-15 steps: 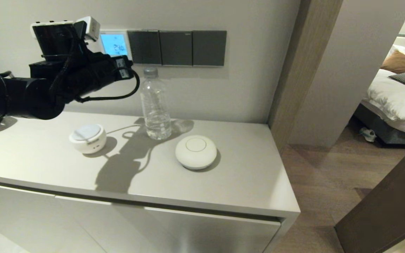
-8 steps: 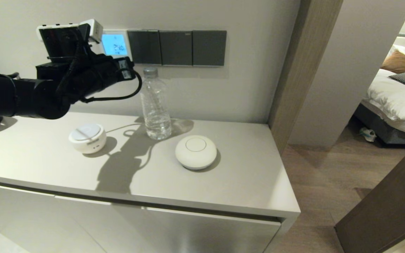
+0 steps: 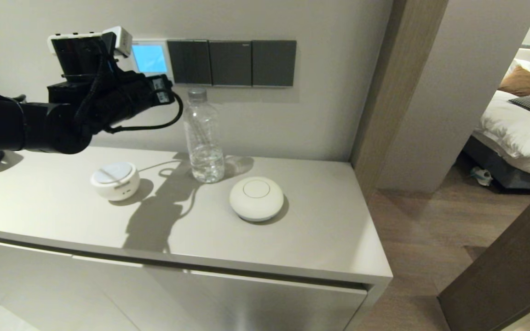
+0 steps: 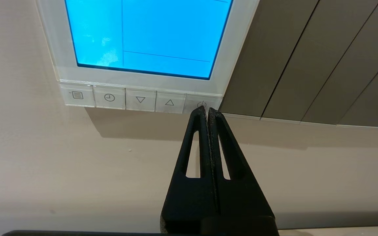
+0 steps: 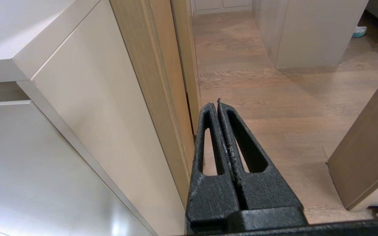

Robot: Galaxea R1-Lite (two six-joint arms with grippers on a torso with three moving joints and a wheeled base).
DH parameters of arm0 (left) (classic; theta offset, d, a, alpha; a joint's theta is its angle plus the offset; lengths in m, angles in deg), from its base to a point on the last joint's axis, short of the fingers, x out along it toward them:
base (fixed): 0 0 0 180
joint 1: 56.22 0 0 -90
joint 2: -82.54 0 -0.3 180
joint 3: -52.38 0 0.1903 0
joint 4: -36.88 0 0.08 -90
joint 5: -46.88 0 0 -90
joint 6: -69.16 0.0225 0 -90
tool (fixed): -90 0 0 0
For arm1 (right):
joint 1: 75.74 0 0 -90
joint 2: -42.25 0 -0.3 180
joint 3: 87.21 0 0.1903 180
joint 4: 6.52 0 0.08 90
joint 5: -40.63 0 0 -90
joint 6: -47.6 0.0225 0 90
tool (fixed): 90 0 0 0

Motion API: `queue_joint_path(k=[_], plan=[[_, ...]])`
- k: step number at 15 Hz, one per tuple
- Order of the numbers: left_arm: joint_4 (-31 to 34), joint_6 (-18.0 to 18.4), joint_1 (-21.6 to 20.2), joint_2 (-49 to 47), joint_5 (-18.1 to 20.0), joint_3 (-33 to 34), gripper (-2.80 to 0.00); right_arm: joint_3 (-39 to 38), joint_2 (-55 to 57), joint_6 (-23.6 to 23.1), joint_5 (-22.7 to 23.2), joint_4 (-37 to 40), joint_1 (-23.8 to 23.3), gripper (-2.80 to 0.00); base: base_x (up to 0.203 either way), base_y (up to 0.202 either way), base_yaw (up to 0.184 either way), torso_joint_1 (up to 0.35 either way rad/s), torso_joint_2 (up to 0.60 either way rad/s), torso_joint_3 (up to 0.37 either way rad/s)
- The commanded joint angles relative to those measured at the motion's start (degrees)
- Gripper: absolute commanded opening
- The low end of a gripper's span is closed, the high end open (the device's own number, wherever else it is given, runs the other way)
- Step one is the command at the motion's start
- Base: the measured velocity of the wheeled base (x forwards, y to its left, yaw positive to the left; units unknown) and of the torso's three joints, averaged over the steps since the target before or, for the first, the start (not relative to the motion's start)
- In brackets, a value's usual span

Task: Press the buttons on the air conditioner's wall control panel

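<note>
Black and wedge-shaped, the left pincer (image 4: 207, 109) has its two fingers pressed flat together, holding nothing, and its joined tip sits on the power key at the right end of the row of small pale grey-white buttons (image 4: 140, 99) along the bottom edge of the square white-framed air conditioner control panel (image 4: 233, 49), mounted on the beige wall above the table. The panel's screen glows plain light blue with no digits showing. To press well, I would judge that the tip should push straight into the wall on that one key alone (the up-arrow key lies just beside it), with a short, light stroke, then back straight off. Closest to the robot on the pale grey table (image 3: 329, 239) stands a round white domed device (image 3: 256, 199), then a smaller round white puck (image 3: 114, 180) below the arm, then a clear plastic water bottle (image 3: 204, 138) by the wall, near the arm's cable, which could catch it. Three dark grey switch plates (image 3: 231, 62) adjoin the panel. The right pincer (image 5: 218, 105), likewise closed and empty, hangs parked beside the cabinet, over the wooden floor.
</note>
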Motion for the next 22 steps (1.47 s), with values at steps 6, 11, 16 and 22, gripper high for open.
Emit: queue_joint_path(k=[6,11,16,22], plan=[[-0.8,-0.1,-0.5,0.0,0.0,0.4,-2.80,-0.2,0.0,0.0,0.0,0.0,0.0,-2.80,0.000,0.000,0.000,0.000,0.00,0.000],[-1.6,0.0,-0.4,4.2,0.0,3.3,-2.80,-0.2,0.0,0.0,0.0,0.0,0.0,-2.80,0.000,0.000,0.000,0.000,0.00,0.000],[-2.7,0.1,-0.2,12.1,0.0,7.9,-2.80,-0.2,0.0,0.0,0.0,0.0,0.0,-2.80,0.000,0.000,0.000,0.000,0.00,0.000],[-2.2,2.1,0.9,30.2,-0.1,21.3,-2.80,-0.2,0.0,0.0,0.0,0.0,0.0,-2.80,0.000,0.000,0.000,0.000,0.00,0.000]])
